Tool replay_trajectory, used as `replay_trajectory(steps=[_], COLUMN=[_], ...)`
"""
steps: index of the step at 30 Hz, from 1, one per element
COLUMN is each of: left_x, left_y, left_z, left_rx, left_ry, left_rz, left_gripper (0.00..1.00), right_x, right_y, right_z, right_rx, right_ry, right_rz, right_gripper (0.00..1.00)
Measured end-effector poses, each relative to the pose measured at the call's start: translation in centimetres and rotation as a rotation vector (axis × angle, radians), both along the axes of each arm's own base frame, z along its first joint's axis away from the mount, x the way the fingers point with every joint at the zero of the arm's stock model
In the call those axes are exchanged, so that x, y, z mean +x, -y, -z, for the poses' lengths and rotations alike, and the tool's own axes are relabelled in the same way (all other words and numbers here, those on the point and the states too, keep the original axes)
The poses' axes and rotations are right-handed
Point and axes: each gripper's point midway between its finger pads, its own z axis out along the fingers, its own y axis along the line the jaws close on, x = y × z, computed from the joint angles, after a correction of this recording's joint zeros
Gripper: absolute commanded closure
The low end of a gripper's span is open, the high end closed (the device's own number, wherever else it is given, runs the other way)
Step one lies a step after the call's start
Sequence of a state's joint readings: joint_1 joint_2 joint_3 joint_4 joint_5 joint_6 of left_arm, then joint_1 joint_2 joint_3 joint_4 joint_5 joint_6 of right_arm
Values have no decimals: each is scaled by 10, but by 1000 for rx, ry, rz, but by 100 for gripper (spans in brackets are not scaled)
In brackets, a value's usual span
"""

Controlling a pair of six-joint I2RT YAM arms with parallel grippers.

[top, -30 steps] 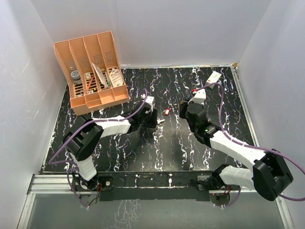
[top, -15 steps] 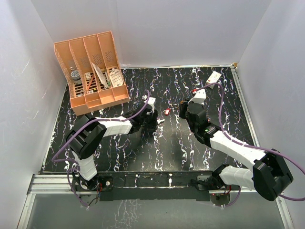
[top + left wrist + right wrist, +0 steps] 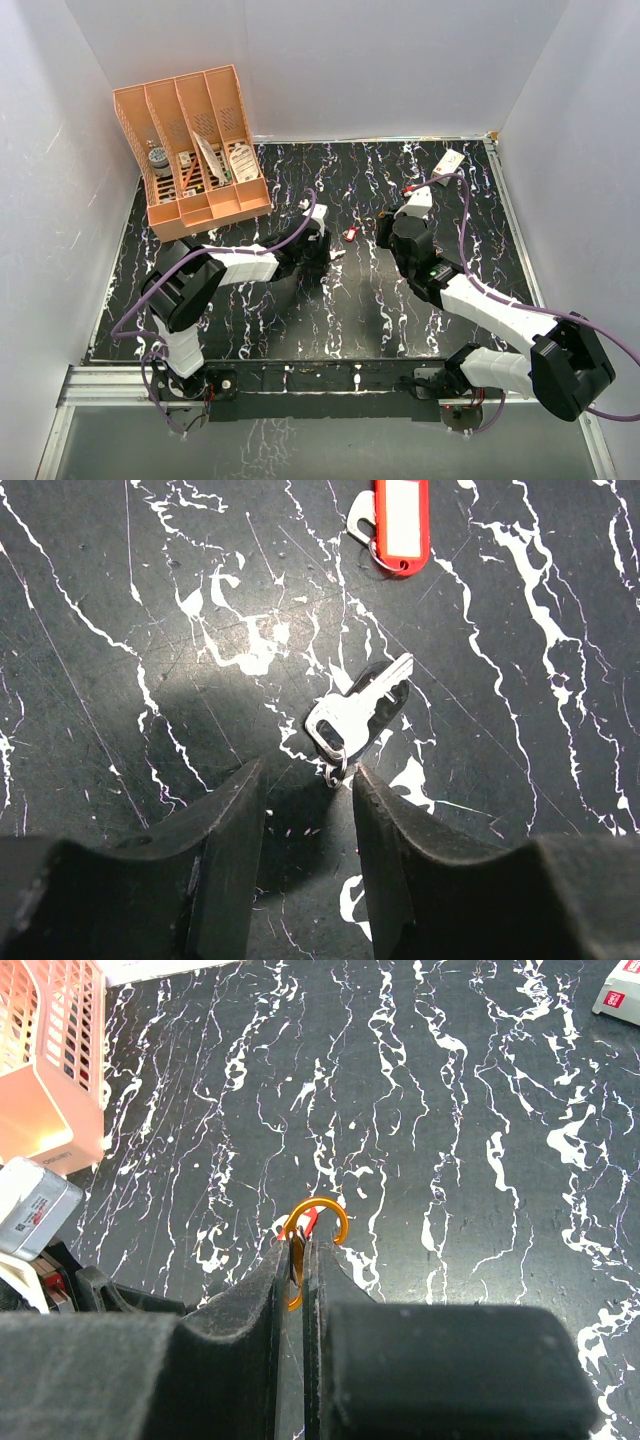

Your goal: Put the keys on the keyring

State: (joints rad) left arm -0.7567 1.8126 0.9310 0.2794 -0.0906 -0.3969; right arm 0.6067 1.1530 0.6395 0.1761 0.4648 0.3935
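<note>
The silvery key (image 3: 357, 713) lies flat on the black marbled table with a small steel ring (image 3: 337, 771) at its head. The red-headed key (image 3: 401, 524) lies beyond it. My left gripper (image 3: 305, 785) is open and low over the table, its fingertips just short of the silvery key. In the top view my left gripper (image 3: 324, 252) is beside the silvery key (image 3: 338, 253) and the red-headed key (image 3: 350, 234). My right gripper (image 3: 302, 1245) is shut on the gold keyring (image 3: 322, 1201), whose upper loop sticks out above the fingertips. My right gripper (image 3: 384, 228) hovers right of the keys.
An orange desk organizer (image 3: 190, 150) with small items stands at the back left; its corner shows in the right wrist view (image 3: 50, 1050). A white box with a red mark (image 3: 450, 161) lies at the back right and shows in the right wrist view (image 3: 617, 995). White walls enclose the table.
My left gripper has edged slightly toward the keys. The right arm and the keyring have not visibly moved.
</note>
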Motion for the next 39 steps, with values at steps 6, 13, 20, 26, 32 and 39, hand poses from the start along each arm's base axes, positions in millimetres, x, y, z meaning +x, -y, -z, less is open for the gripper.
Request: replay_trajectory(steps=[6, 13, 20, 26, 32, 39], left_x=[1, 2, 3, 3, 5, 6], left_y=[1, 2, 2, 3, 4, 6], left_z=[0, 2, 2, 3, 3, 4], left_rx=[-1, -3, -4, -4, -8, -12], left_ry=[4, 8, 9, 11, 18, 24], left_rz=[2, 2, 3, 3, 6, 9], left_gripper=[66, 69, 73, 75, 76, 85], right_x=[0, 0, 0, 0, 0, 0], right_y=[0, 0, 0, 0, 0, 0], right_z=[0, 0, 0, 0, 0, 0], right_rx=[0, 0, 0, 0, 0, 0], right_ry=[0, 0, 0, 0, 0, 0], right_rz=[0, 0, 0, 0, 0, 0], right_gripper=[100, 100, 100, 100, 100, 100])
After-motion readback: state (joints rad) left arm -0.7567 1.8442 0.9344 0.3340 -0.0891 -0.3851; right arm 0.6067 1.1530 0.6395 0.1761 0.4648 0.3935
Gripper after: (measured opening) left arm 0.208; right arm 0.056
